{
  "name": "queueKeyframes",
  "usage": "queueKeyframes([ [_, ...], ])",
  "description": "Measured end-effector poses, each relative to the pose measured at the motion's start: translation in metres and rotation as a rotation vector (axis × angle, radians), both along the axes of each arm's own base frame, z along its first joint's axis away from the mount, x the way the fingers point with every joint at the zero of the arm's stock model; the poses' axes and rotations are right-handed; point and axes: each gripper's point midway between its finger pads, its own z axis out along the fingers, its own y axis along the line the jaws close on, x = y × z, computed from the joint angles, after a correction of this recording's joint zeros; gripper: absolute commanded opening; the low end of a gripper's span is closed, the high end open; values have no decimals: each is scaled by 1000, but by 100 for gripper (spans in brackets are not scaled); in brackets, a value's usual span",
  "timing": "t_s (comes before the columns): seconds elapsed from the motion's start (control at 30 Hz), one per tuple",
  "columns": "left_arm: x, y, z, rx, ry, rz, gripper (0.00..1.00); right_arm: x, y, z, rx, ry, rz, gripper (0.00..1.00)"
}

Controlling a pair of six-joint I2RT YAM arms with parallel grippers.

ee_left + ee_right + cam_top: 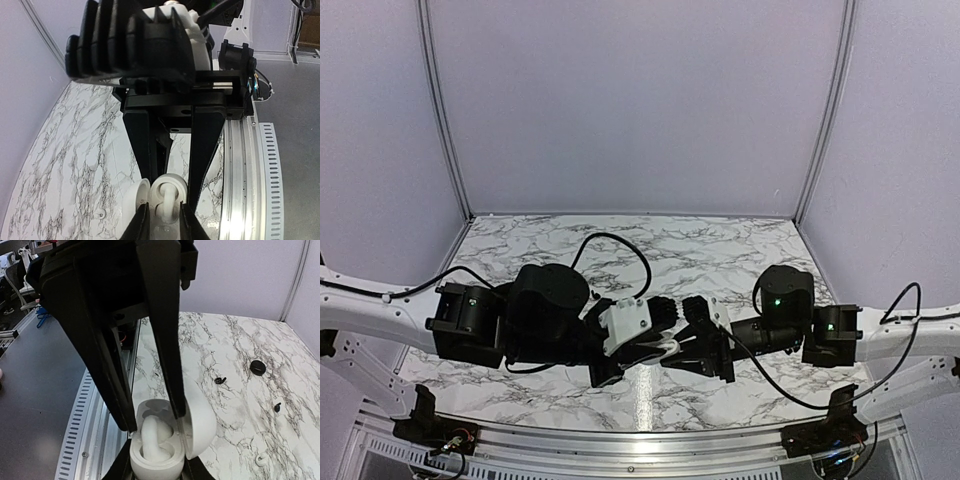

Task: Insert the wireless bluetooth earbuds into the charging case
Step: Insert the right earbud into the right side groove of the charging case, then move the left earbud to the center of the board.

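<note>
Both arms fold inward, meeting well above the near half of the table (240, 340). The right gripper (159, 460) pinches the open white case (200, 422), apparently holding a white earbud (151, 436), with the left gripper's fingers partly open around the earbud; black earbuds (220, 380) lie on the marble beyond.

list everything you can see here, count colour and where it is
charging case: one, white, lid open, held by the right gripper well above the table's near half
seated white earbud: one, white, in the open case
loose white earbud: one, white, on the marble near the case
black earbuds: two, black, on the marble, lying apart from each other
black case: one, black, looks closed, farther out on the marble
table: one, white marble with grey veins
left gripper: one, black, partly open around the earbud in the charging case
right gripper: one, black, shut on the charging case
</note>
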Motion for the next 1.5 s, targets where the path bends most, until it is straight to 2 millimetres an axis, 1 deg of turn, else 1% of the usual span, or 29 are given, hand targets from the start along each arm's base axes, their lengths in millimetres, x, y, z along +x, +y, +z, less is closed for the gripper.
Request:
queueKeyframes([
  [0.17, 0, 8, 10, -8, -19, 3, 28, 1, 1, 5, 20, -6, -4, 0],
  [0.27, -1, 12, 17, -18, -29, 1, 32, 2, 1, 6, 21, -5, -8, 0],
  [0.37, -4, 19, 33, -52, -37, -11, 37, 3, 1, 6, 21, 3, -21, 0],
  [0.47, -6, 32, 52, -109, -39, -16, 38, 6, 1, 7, 26, 19, -38, 0],
  [0.57, 3, 45, 62, -150, -35, 19, 37, 14, -1, 8, 42, 45, -68, 0],
  [0.63, 23, 54, 58, -155, -24, 77, 37, 26, -6, 7, 55, 72, -105, 0],
  [0.7, 46, 62, 46, -147, -2, 144, 37, 37, -12, 3, 61, 104, -148, 0],
  [0.77, 70, 71, 25, -121, 24, 211, 37, 44, -19, -1, 64, 128, -181, 0],
  [0.83, 91, 79, -2, -77, 51, 267, 36, 50, -26, -3, 67, 150, -212, 0],
  [0.97, 116, 77, -54, 1, 124, 316, 29, 58, -37, 0, 93, 176, -259, 0],
  [1.03, 126, 72, -79, 30, 178, 338, 29, 63, -42, 0, 101, 187, -285, 0],
  [1.17, 140, 65, -126, 71, 297, 393, 29, 69, -50, 1, 109, 190, -320, 0],
  [1.2, 142, 63, -136, 82, 320, 400, 30, 69, -52, 3, 116, 186, -324, 0],
  [1.3, 141, 59, -160, 116, 360, 399, 33, 69, -53, 6, 126, 180, -326, 0],
  [1.4, 140, 55, -174, 152, 356, 376, 35, 68, -55, 3, 125, 182, -327, 0],
  [1.5, 148, 46, -175, 155, 344, 353, 38, 66, -57, -1, 118, 186, -326, 0],
])
